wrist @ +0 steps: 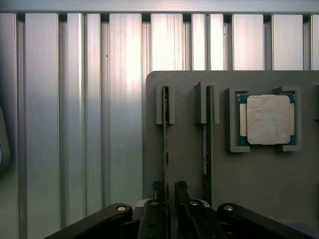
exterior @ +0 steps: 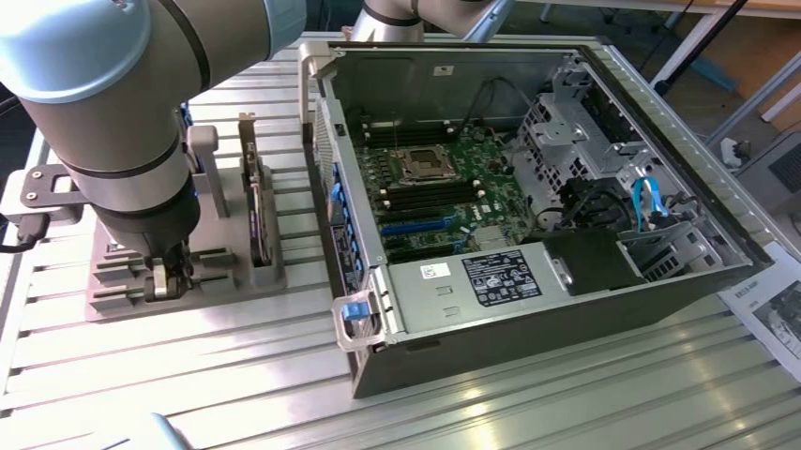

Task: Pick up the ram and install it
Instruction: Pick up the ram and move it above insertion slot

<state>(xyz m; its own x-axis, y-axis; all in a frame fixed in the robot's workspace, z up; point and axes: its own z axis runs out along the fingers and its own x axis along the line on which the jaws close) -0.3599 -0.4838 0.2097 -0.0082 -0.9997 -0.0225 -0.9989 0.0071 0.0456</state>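
The ram (wrist: 165, 139) is a thin green stick standing on edge in a slot of the grey holder (wrist: 189, 89). My gripper (wrist: 169, 185) straddles its middle, one dark finger (wrist: 158, 191) on each side, not yet shut on it. A second stick (wrist: 207, 149) stands in the neighbouring slot. In the exterior view my gripper (exterior: 167, 277) reaches straight down into the holder (exterior: 113, 291) at that view's left, beside the open computer case (exterior: 375, 75). The motherboard (exterior: 438, 187) with its dark memory slots lies inside the case.
A square silver processor (wrist: 268, 119) sits in a pocket of the holder. A dark expansion card (exterior: 257, 216) stands upright in the holder between my gripper and the case wall. Blue cables (exterior: 644, 202) and a drive cage fill the case's right side. A paper sheet (exterior: 776, 314) lies at far right.
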